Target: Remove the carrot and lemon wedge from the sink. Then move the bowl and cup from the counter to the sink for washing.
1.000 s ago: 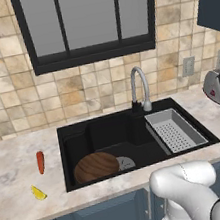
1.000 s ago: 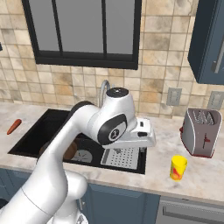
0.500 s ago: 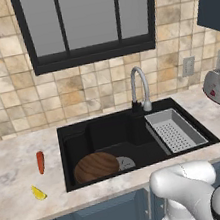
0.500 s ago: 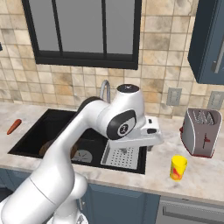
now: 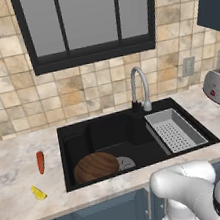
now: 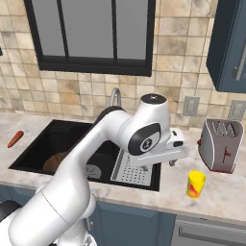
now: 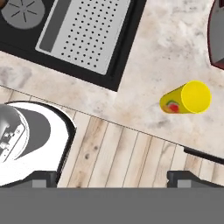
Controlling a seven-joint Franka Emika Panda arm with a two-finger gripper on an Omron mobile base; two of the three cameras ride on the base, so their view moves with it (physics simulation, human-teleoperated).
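The yellow cup (image 6: 195, 184) (image 7: 186, 98) stands upright on the beige counter (image 6: 226, 192) right of the black sink (image 5: 106, 133). My gripper (image 7: 116, 178) hangs open and empty over the counter's front edge between sink and cup; the cup lies ahead and to the right of its fingertips. The dark brown bowl (image 5: 95, 166) (image 6: 54, 162) sits in the sink's left part beside the drain (image 5: 124, 164). On the counter left of the sink, the carrot (image 5: 40, 162) (image 6: 15, 139) lies behind the lemon wedge (image 5: 38, 193).
A grey perforated tray (image 5: 175, 129) (image 7: 85, 33) fills the sink's right side under the silver faucet (image 5: 140, 89). A toaster (image 6: 222, 144) stands behind the cup near the wall. The wooden floor (image 7: 122, 153) shows below the counter's front edge.
The arm has swung to the right, from over the sink tray toward the cup. The gripper stays open. Bowl, carrot and lemon wedge have not moved.
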